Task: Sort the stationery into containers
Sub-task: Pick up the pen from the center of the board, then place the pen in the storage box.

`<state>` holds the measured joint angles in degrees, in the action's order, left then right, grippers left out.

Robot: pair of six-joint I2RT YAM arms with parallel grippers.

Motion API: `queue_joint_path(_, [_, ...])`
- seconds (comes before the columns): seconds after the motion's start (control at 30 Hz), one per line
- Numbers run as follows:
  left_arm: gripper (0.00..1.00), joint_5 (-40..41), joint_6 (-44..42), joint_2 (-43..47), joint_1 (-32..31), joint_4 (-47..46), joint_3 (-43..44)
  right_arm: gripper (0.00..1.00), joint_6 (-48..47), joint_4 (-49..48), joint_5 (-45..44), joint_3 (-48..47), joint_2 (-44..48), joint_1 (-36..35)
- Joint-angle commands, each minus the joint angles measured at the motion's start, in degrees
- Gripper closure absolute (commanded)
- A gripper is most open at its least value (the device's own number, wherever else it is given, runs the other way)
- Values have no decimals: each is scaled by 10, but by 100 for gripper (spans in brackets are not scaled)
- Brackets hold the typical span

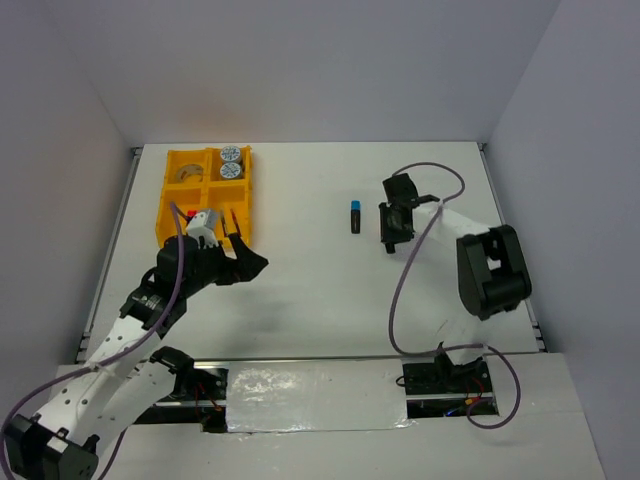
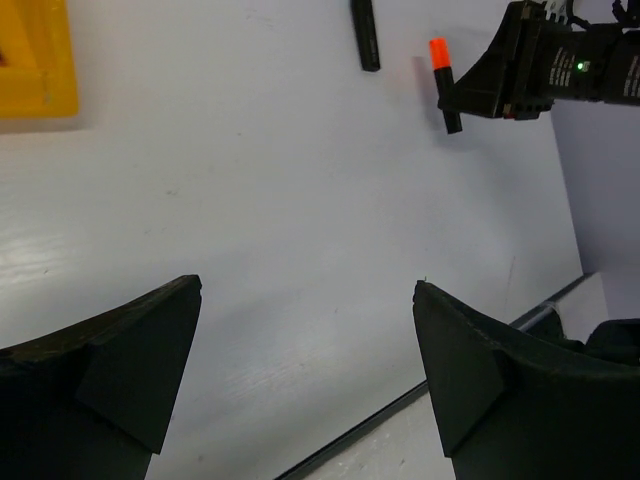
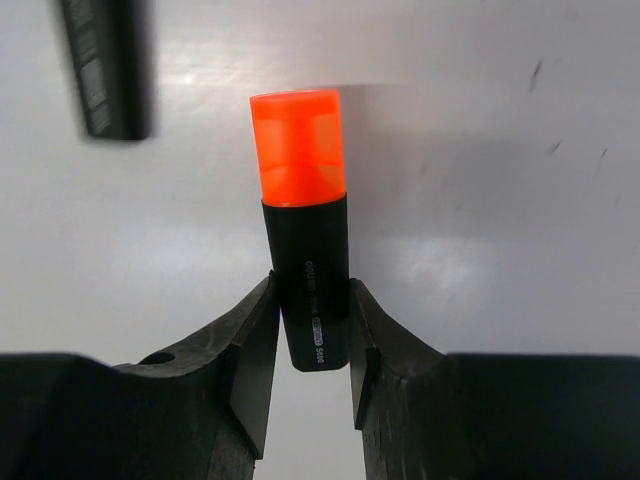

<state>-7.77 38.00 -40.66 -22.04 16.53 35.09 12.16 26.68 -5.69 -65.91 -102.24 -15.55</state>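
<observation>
Grip: right hand (image 3: 310, 330) clamped on black orange-capped plastic highlighter (image 3: 306, 250), cap forward | left hand (image 2: 308, 290) open, empty | yellow divided plastic tray (image 1: 168, 215) well left, beside left hand.

The left arm (image 1: 180, 268) partly hides the yellow tray's (image 1: 176, 158) near compartments; the black highlighter (image 3: 103, 70) is blurred and cut off at the top.

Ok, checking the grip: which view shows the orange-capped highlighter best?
Right wrist: the orange-capped highlighter shows large near the middle, the right pincer closed on its black barrel. Left wrist shows it small, far off; from above the pincer hides it.
</observation>
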Motion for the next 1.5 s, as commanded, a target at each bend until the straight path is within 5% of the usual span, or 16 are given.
queue_joint_path(0.0, [1, -65, 81, -31, -10, -216, -20, 100, 36, -65, -7, 61, 116, -60])
queue_joint_path(0.3, [4, -88, 167, -193, -52, -381, 27, 100, 135, -141, 17, 154, 318, -257])
queue_joint_path(0.7, [15, -60, 177, -263, -97, -385, 52, 100, 152, -132, -4, 78, 301, -374])
queue_joint_path(0.83, [32, -68, 177, -272, -97, -384, 53, 100, 152, -135, -10, 68, 307, -384])
queue_joint_path(1.0, [78, -91, 184, -282, -97, -417, 47, 100, 147, -139, -1, 56, 291, -384])
queue_joint_path(1.07, [100, -81, 164, -287, -97, -397, 65, 86, 141, -166, 25, 70, 292, -385])
queue_joint_path(1.1, [100, -74, 150, -288, -95, -356, 75, 71, 137, -181, 38, 78, 294, -383])
queue_joint_path(1.13, [100, -62, 110, -289, -90, -331, 101, 35, 130, -195, 78, 89, 297, -382])
queue_joint_path(1.2, [100, -12, 62, -289, -74, -270, 131, 12, 121, -200, 100, 112, 314, -369])
queue_joint_path(1.37, [100, 102, -35, -344, 87, -52, 241, 5, 130, -190, 85, 188, 414, -294])
queue_joint_path(1.47, [100, 248, -73, -415, 153, 55, 339, 5, 124, -199, 127, 241, 466, -248])
